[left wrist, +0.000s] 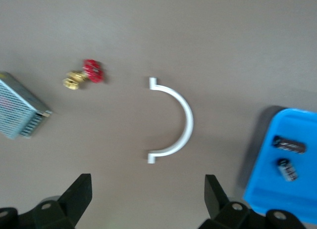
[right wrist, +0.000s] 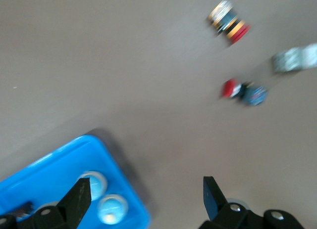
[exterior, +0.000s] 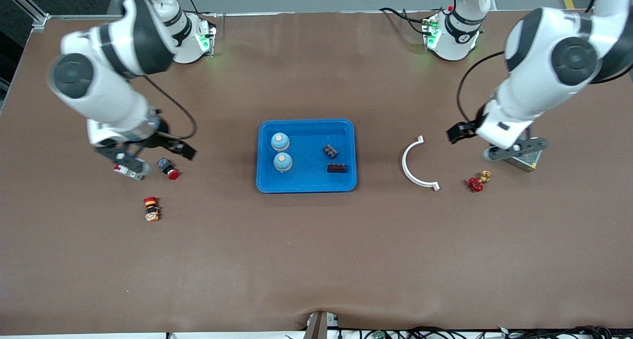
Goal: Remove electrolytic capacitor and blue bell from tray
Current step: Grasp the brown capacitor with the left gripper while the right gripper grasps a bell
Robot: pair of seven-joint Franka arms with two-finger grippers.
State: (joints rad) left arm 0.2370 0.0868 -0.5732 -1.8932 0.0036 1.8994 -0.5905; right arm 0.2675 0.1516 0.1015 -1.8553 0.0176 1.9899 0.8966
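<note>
The right gripper [exterior: 129, 167] hangs high over the brown tabletop [exterior: 316, 260] at the right arm's end, its fingers [right wrist: 79, 199] spread wide and grasping nothing. Below it to one side lies a small white-and-red block [exterior: 126, 170], partly under the gripper in the front view, and a small blue-bodied push button with a red cap [exterior: 168, 169]. Nearer the front camera than these lies a red, yellow and orange stacked push button [exterior: 151, 209] on its side.

In the middle of the tabletop sits a shallow blue plastic tray [exterior: 306, 186]. Inside it, toward the right arm's end, stand two round pale blue bells with tan tops [exterior: 281, 152], one nearer the camera than the other, close together. Toward the left arm's end of the tray lie two small dark capacitor parts [exterior: 333, 160], apart from each other.

Between the tray and the left arm lies a white curved half-ring bracket [exterior: 414, 166], flat on the tabletop. Near it, toward the left arm's end, is a small brass valve with a red handwheel [exterior: 477, 181]. The left gripper [exterior: 514, 148] hangs high to one side of a grey perforated metal box [exterior: 527, 160], with fingers [left wrist: 77, 199] released and wide apart, empty.
</note>
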